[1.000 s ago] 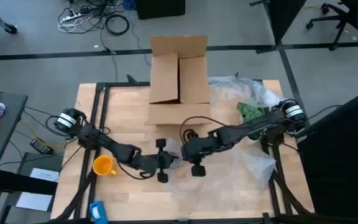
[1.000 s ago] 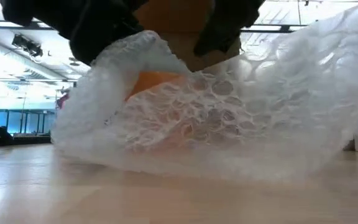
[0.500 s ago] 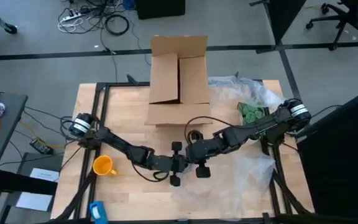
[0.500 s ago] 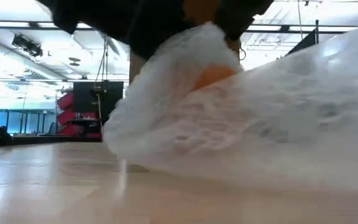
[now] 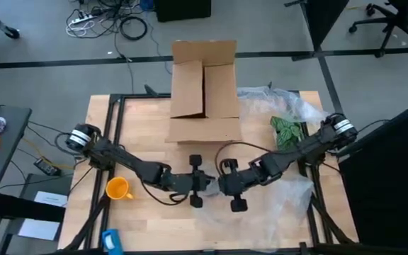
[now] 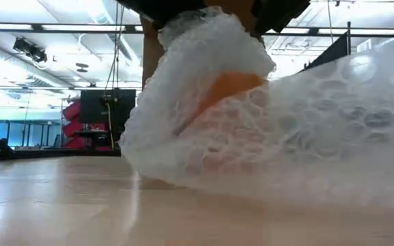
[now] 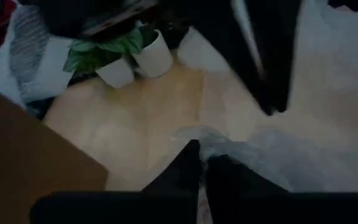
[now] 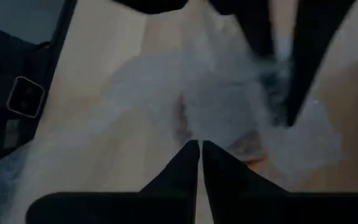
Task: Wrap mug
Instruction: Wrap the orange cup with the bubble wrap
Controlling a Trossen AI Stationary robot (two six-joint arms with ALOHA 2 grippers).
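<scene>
Bubble wrap [image 6: 286, 137] lies over the middle and right part of the wooden counter [image 5: 147, 113]; in the low view one edge of it is raised into a hump, and an orange shape shows through the bubbles, but I cannot tell what it is. A yellow-orange mug [image 5: 118, 188] stands on the counter's left side, uncovered, well apart from the wrap and beside the left arm. The left end effector [image 5: 202, 183] and the right end effector [image 5: 220, 184] meet near the middle of the counter, at the left edge of the wrap; in the left wrist view the fingers [image 7: 182, 171] are narrow, pressed together on a fold of the wrap; in the right wrist view the fingers [image 8: 188, 165] are also narrow and together above the wrap, but whether they pinch it I cannot tell. An open cardboard box [image 5: 204, 88] stands at the far side of the counter; a small green plant in a white pot [image 7: 148, 50] stands to its right.
</scene>
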